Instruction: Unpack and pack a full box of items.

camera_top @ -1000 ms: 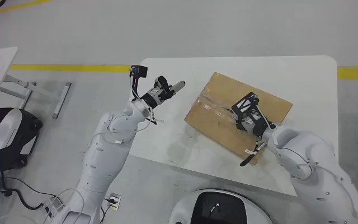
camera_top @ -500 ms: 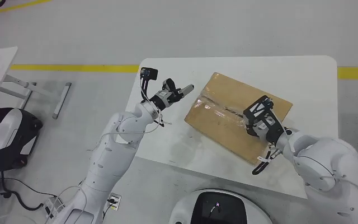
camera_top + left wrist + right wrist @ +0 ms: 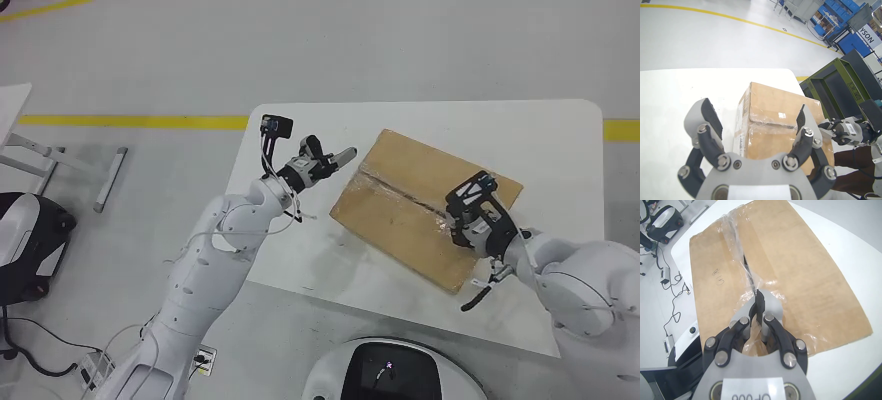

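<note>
A closed cardboard box [image 3: 400, 200] lies slantwise on the white table [image 3: 520, 130]. Crumpled clear tape [image 3: 734, 237] runs along its top seam, partly lifted off the flaps. My right gripper [image 3: 757, 293] is over the box's near right end [image 3: 457, 222], shut on the loose tape strip. The box top [image 3: 791, 266] stretches away from it. My left gripper [image 3: 335, 157] hovers open just off the box's left end, apart from the cardboard. From that wrist, the box's taped end face [image 3: 772, 136] lies between the open fingers [image 3: 710, 113], with the right gripper [image 3: 826, 126] beyond.
A green cart [image 3: 829, 85] stands past the table's far right side. The rounded table edge [image 3: 250, 190] is close under the left arm. A black-and-white machine [image 3: 25, 240] and cables sit on the floor to the left.
My right gripper has moved along the seam toward the box's right end, drawing the tape with it. My left gripper has come closer to the box's left end.
</note>
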